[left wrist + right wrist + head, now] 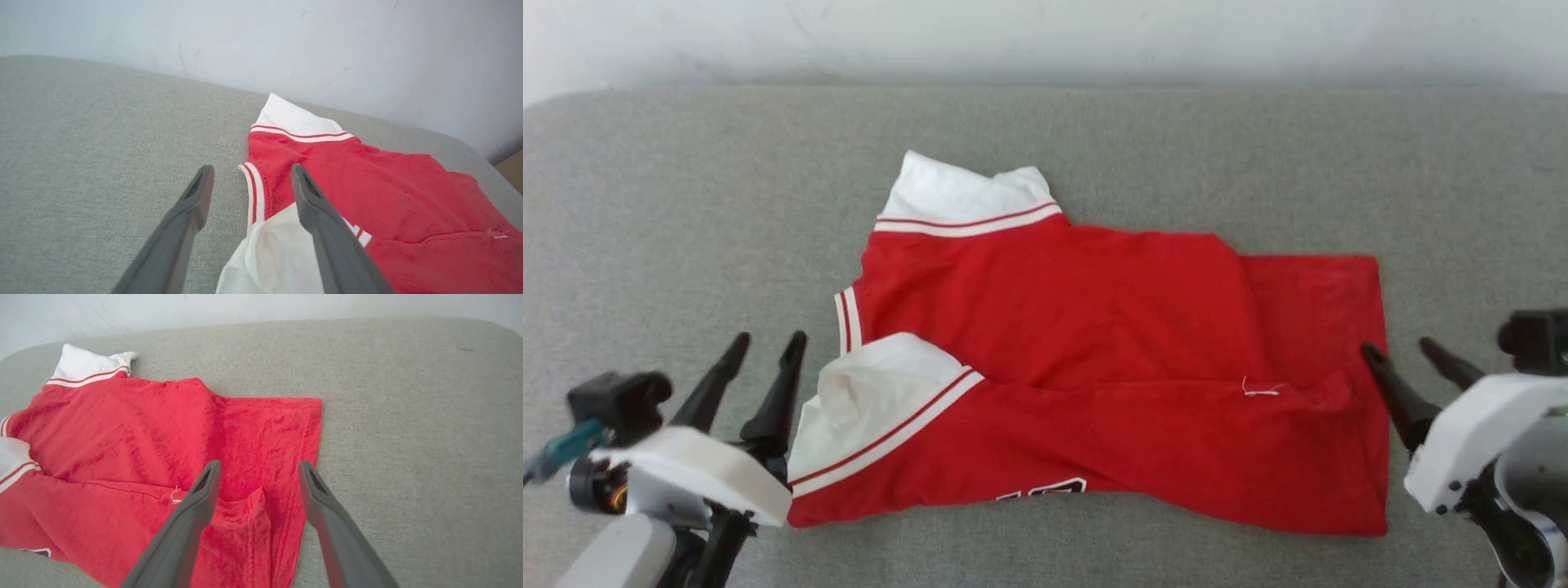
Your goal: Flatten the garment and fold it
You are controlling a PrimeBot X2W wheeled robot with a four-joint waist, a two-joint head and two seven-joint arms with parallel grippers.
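Observation:
The garment (pixel 1094 327), a red shirt with white sleeves and red-white striped trim, lies on the grey surface with its near edge folded over toward the middle; part of a black, white-outlined number shows at the front edge. My left gripper (pixel 770 347) stands open just left of the near white sleeve (pixel 874 400), empty. In the left wrist view the left gripper (pixel 251 173) spreads over the striped neck trim and sleeve (pixel 269 253). My right gripper (pixel 1401 349) is open at the shirt's right hem; the right wrist view has the right gripper (pixel 259 467) above a small raised fold, holding nothing.
The grey fabric-covered surface (pixel 686 204) runs wide on all sides of the shirt. A pale wall (pixel 1045 37) rises behind its far edge. A loose white thread (pixel 1262 390) lies on the red cloth near the right side.

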